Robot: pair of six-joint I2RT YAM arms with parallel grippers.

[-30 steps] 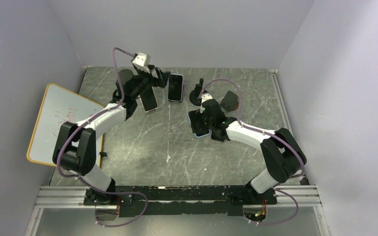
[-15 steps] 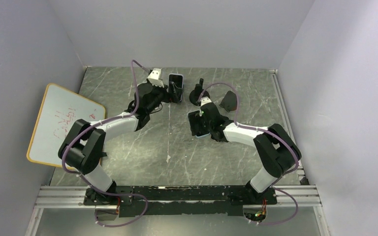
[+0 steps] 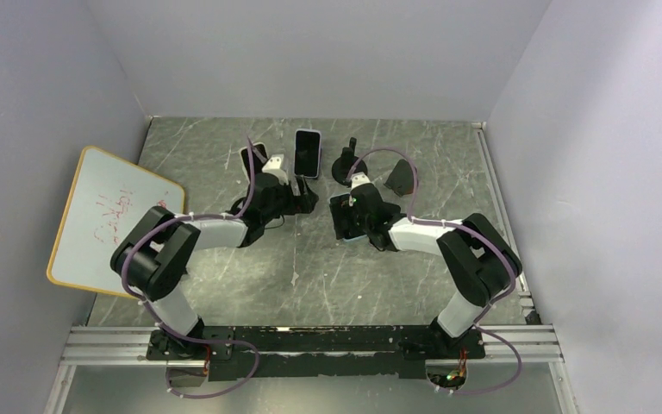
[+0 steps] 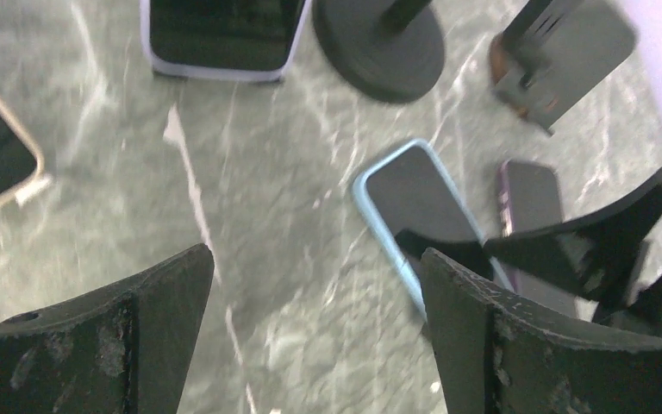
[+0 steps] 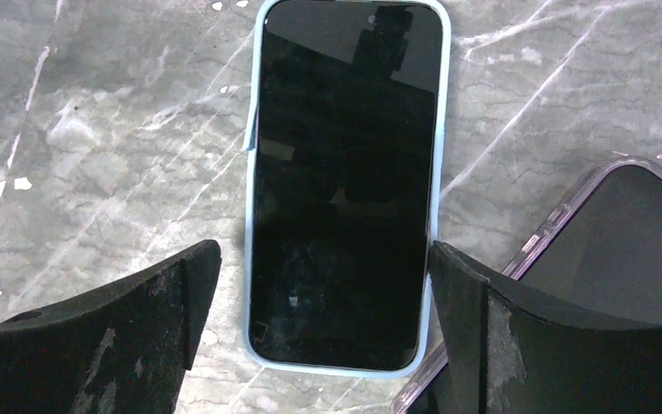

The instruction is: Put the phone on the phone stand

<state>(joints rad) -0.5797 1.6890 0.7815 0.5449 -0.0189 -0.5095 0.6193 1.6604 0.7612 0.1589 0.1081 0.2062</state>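
A phone in a light blue case lies flat, screen up, on the marble table; it also shows in the top view and the left wrist view. My right gripper is open, its fingers straddling the phone's near end, low over it. A purple-cased phone lies just right of it. A round-base phone stand and a folding stand sit behind. My left gripper is open and empty, left of the blue phone.
A lavender-cased phone and a gold-edged phone lie at the back. A whiteboard leans over the table's left edge. Grey walls enclose the table on three sides.
My left arm swung down from the back phones to the table's middle, toward the blue phone. My right gripper lowered slightly over the blue phone.
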